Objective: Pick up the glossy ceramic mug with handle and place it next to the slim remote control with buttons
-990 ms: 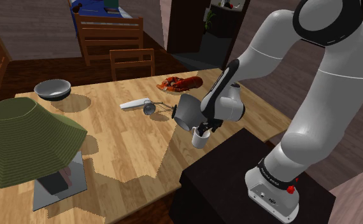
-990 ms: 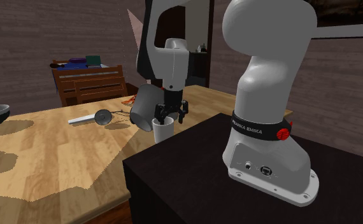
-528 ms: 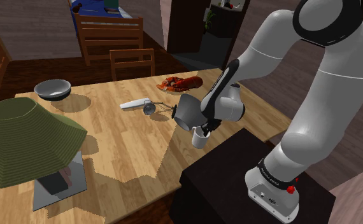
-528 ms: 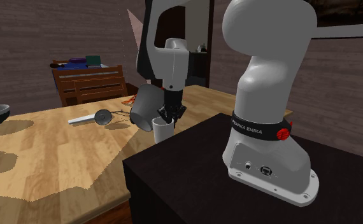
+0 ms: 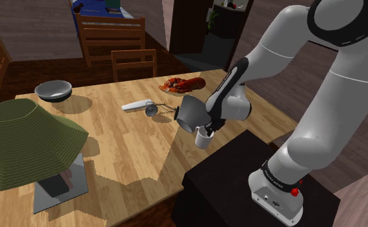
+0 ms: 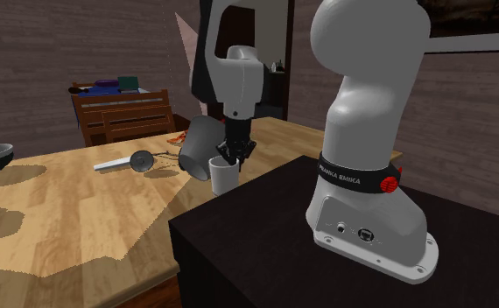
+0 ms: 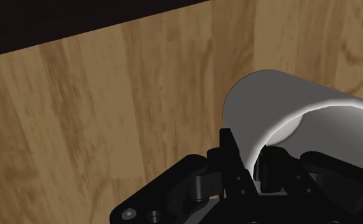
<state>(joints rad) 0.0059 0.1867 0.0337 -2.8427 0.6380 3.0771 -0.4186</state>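
Now that its fingers, spread a second ago, have closed, the gripper [image 5: 206, 129] pinches the rim of the mug [image 5: 203, 140] directly beneath it. The grasp looks made, so next comes lifting toward the remote [image 5: 135, 105], well beyond the gripper.

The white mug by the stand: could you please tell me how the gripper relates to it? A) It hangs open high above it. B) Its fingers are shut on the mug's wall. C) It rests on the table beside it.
B: in the wrist view the gripper clasps the white mug by its wall, one finger inside the rim and one outside.
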